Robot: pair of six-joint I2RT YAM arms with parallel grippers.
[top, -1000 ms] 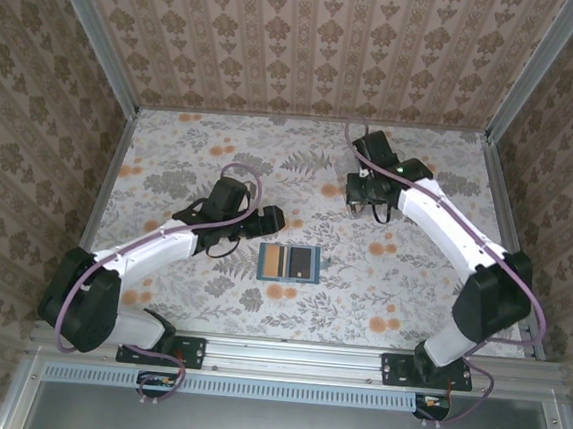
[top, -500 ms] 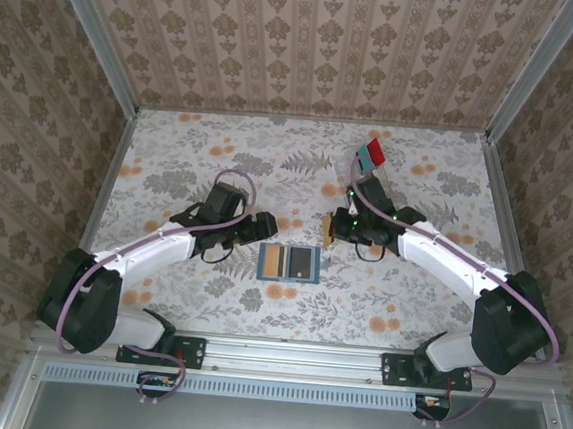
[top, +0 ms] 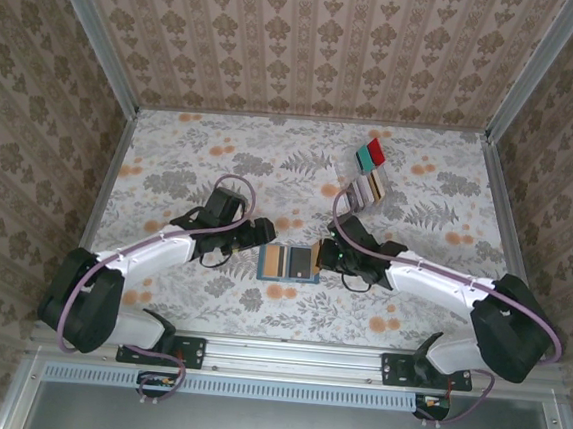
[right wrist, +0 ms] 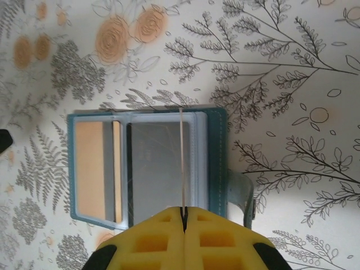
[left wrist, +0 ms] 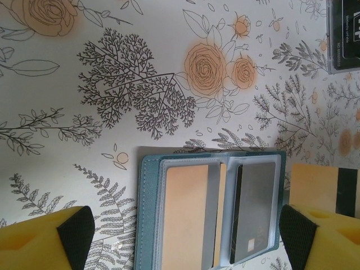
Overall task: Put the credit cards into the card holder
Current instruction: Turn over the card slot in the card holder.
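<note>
Right wrist | right gripper [right wrist: 183, 212] pinches card [right wrist: 181, 157] edge-on above card holder [right wrist: 217, 169]

Held the left gripper [top: 261, 230] spread wide, yellow pads [left wrist: 34, 244] far apart, arm bent in from the left. Pinched a credit card [right wrist: 181, 163] edge-on with the right gripper [top: 324, 255], pads pressed together, forearm stretched low.
</note>
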